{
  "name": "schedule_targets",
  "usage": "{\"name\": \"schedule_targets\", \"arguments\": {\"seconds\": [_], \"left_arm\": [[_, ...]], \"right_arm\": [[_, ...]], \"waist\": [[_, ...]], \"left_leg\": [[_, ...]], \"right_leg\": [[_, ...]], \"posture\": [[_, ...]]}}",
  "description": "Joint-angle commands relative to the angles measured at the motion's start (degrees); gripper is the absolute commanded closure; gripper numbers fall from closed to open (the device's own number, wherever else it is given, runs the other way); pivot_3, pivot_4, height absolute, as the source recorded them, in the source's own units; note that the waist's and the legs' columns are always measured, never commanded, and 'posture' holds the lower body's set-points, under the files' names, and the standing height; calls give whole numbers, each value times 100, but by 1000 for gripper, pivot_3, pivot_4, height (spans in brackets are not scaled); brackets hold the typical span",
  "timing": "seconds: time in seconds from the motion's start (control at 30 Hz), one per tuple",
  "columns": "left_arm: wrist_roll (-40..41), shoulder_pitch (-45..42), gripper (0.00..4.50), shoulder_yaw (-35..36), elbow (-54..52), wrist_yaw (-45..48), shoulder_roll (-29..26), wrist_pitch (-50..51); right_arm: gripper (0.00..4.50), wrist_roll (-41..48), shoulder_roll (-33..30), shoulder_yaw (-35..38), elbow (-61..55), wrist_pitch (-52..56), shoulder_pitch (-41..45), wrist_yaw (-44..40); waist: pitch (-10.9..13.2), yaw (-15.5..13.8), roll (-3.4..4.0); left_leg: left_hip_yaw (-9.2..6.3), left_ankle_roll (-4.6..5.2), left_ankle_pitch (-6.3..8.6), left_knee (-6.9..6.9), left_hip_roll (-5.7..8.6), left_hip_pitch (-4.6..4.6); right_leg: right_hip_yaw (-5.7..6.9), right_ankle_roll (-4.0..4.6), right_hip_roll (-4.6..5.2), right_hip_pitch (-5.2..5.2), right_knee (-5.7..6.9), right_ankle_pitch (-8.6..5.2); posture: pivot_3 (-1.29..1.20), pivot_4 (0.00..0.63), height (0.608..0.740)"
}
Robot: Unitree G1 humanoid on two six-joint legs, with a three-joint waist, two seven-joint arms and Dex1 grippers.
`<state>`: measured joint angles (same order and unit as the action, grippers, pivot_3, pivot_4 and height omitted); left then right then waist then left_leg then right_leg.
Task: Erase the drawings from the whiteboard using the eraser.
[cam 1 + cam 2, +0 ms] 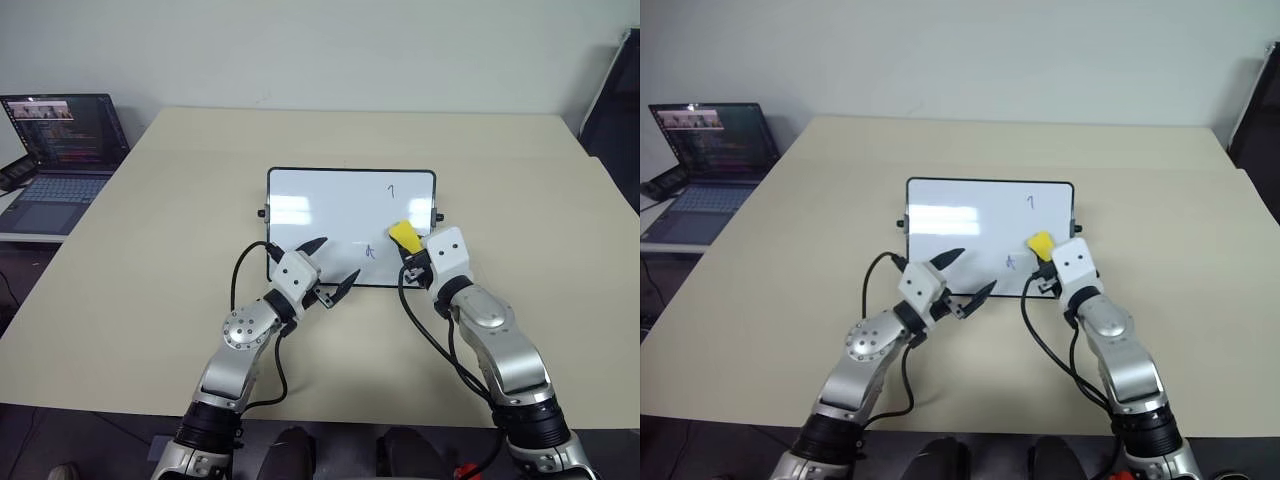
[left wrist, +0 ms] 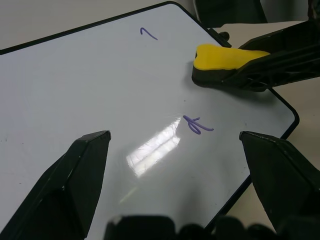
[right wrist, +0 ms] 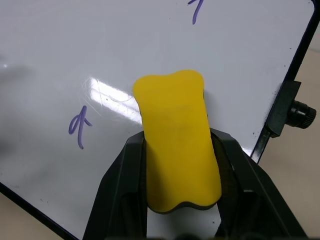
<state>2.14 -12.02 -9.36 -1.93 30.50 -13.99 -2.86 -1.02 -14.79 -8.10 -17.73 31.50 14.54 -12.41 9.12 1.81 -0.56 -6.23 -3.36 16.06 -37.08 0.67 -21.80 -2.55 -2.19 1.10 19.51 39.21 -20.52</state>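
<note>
The whiteboard (image 1: 320, 200) lies flat on the table in front of me, black-framed. Two small purple drawings show on it: one near its far right corner (image 1: 392, 189) and one by its near edge (image 1: 369, 252). My right gripper (image 3: 177, 136) is shut on the yellow eraser (image 1: 404, 236), whose black underside rests on the board's right part, between the two marks. In the right wrist view the near mark (image 3: 79, 125) lies beside the eraser. My left gripper (image 1: 338, 258) hovers open over the board's near edge, nothing between its fingers, left of the near mark (image 2: 197, 125).
The beige table (image 1: 200, 180) spreads wide around the board. An open laptop (image 1: 60, 150) sits on a lower surface to the far left. A dark object (image 1: 615, 90) stands past the table's right end. A black knob (image 1: 441, 217) sticks out of the board's right side.
</note>
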Motion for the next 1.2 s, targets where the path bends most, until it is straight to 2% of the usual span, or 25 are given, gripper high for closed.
{"name": "schedule_targets", "arguments": {"seconds": [0.03, 0.5, 0.9, 1.07, 1.2], "left_arm": [[-7, -17, 0, -69, -281, -41, 33, -25], [-3, 22, 0, -156, -303, -37, 102, -7], [24, -25, 0, -135, -246, -9, 73, -36], [3, 22, 0, -153, -305, -52, 83, -15], [-23, 71, 0, -176, -407, -105, 102, 32]], "right_arm": [[3128, -86, -81, 113, -106, 295, -138, 40], [3128, -68, -591, 293, -847, 680, -1182, -130], [3128, 128, -181, 464, -740, -361, -456, -136], [3128, 17, -135, 302, -421, -378, -212, -155], [3128, -10, -14, 264, 12, 234, -78, -72]], "waist": [[0, -1, 0], [-4, -14, -7], [-2, -1, -8], [-2, -3, -8], [-2, 5, -8]], "left_leg": [[0, 0, 0, 0, 0, 1], [-5, 1, 1, -5, 1, 13], [-4, 1, 0, 1, 0, 8], [0, -5, -3, 3, 2, -2], [0, 1, 0, 3, -1, 0]], "right_leg": [[0, 0, 0, 0, 1, 0], [1, -1, 0, -20, -1, 0], [2, -2, -1, -13, -5, 1], [2, -1, 1, -7, -17, 1], [0, -1, 0, -3, -10, 1]], "posture": [[0, 150, 740], [0, 150, 740], [0, 150, 740], [0, 150, 740], [0, 150, 740]]}}
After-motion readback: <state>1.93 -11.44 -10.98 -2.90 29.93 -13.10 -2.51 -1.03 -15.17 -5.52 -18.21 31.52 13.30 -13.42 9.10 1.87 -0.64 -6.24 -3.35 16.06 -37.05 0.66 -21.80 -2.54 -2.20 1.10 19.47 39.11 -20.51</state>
